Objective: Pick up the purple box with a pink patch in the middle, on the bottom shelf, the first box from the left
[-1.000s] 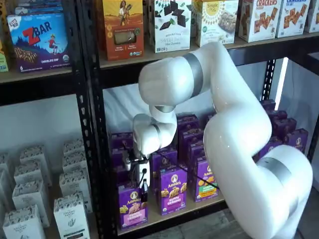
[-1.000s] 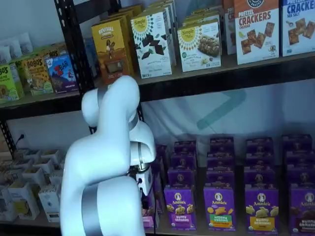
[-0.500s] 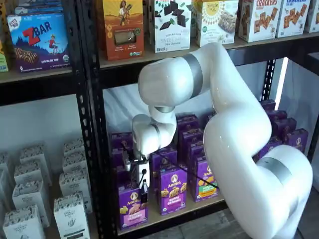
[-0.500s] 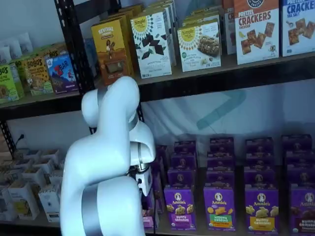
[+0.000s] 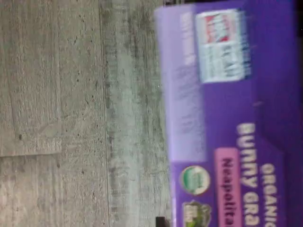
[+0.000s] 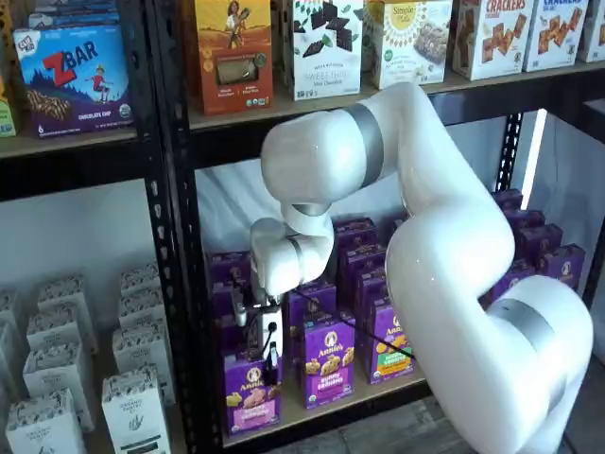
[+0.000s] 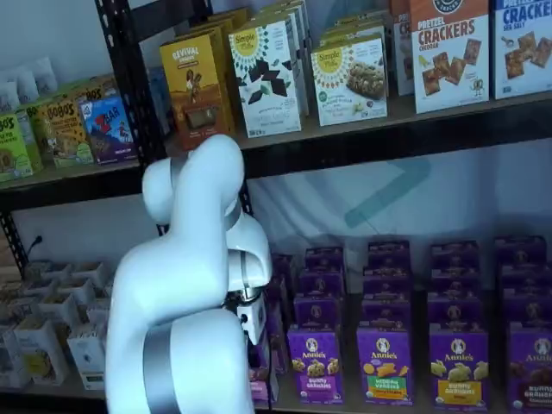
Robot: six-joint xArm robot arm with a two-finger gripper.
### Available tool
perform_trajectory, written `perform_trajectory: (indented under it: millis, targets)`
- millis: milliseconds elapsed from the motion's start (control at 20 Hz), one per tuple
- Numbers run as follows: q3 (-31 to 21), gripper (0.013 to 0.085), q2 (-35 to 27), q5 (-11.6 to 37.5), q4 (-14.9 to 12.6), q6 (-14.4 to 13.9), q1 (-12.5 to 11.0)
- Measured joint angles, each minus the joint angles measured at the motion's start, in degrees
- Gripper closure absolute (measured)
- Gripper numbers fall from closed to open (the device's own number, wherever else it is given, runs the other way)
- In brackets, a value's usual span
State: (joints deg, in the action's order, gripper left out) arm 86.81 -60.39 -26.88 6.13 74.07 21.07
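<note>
The purple box [image 6: 250, 392] stands at the front edge of the bottom shelf [image 6: 321, 409], leftmost beside its lookalike cartons. My gripper [image 6: 270, 359] hangs right at the box's top; whether my 2 fingers have it yet, I cannot tell. I judge the step is closing squarely on the top edges, then lifting straight up so the neighbouring carton is not dragged.

A shop-like mock-up is showing: black metal racks [image 6: 168, 236] carrying rows of boxed snacks [image 7: 349, 78], a white robot arm [image 6: 444, 246] working between.
</note>
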Motion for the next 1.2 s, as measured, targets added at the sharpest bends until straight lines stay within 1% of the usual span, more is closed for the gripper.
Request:
perform_trajectory:
  millis: [300, 350, 400, 500, 650, 900, 1100, 1200]
  targets:
    - [0.09, 0.0490, -0.03, -0.26, 0.15, 0.08, 0.05]
    - [0.00, 0.0530, 0.05, -0.23, 0.30, 0.22, 0.06]
    - [-0.09, 0.0530, 0.10, -0.17, 0.27, 0.20, 0.06]
    - [-0.45, 0.0610, 0.32, 0.09, 0.28, 0.27, -0.01]
    - [-0.72, 0.0610, 0.68, -0.53, 0.18, 0.31, -0.15]
    - [-3.33, 0.0610, 2.21, 1.15, -0.71, -0.13, -0.45]
    - [-6.16, 0.0610, 3.88, 2.58, -1.22, -0.21, -0.77]
    - [-7.96, 0.0610, 4.92, 3.59, -1.97, -0.71, -0.92]
